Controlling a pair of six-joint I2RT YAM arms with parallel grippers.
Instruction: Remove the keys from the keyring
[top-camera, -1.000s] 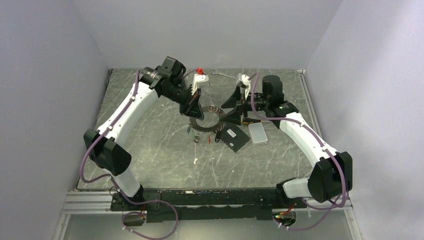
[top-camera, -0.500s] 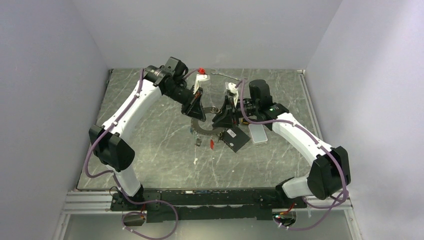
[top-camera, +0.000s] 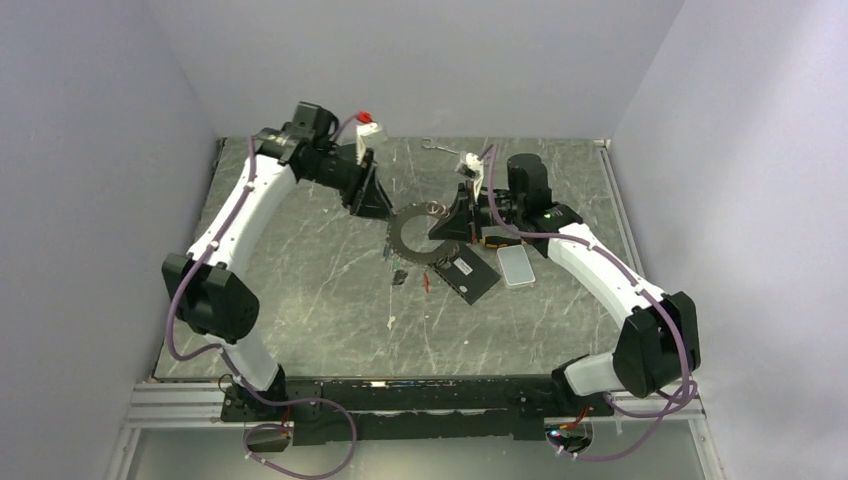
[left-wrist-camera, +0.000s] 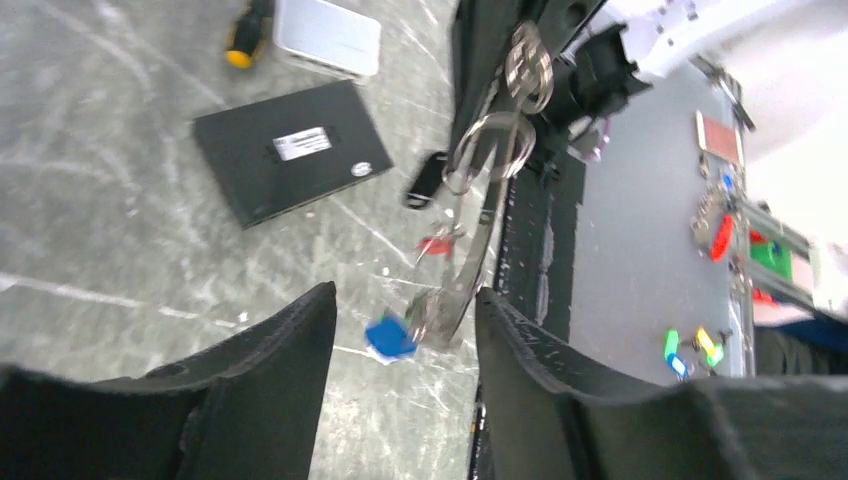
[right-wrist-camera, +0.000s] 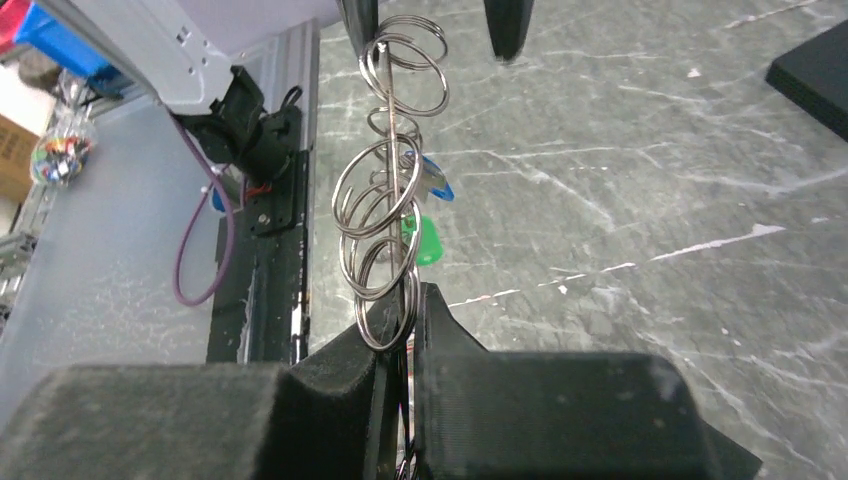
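Observation:
The keyring (top-camera: 408, 256), a big thin grey loop with small split rings (right-wrist-camera: 388, 205) on it, hangs tilted above the table's middle. My right gripper (top-camera: 450, 224) is shut on its right side; in the right wrist view the jaws (right-wrist-camera: 405, 320) pinch the wire and a split ring. The keys dangle below: a blue one (left-wrist-camera: 390, 336), a red one (top-camera: 428, 282), a green one (right-wrist-camera: 426, 243) and a dark one (left-wrist-camera: 426, 179). My left gripper (top-camera: 371, 197) is open, apart from the ring at its upper left; the blue key shows beyond its fingers (left-wrist-camera: 290, 345).
A flat black box (top-camera: 470, 276) and a white case (top-camera: 516, 266) lie right of the ring. A silver wrench (top-camera: 440, 148) lies at the back. A yellow-handled screwdriver (left-wrist-camera: 245, 32) rests beside the white case. A small white scrap (top-camera: 392, 322) lies nearer the front.
My left gripper has opened, let go of the keyring and drawn back up and left. My right gripper has shut on the ring's right side and now holds it alone.

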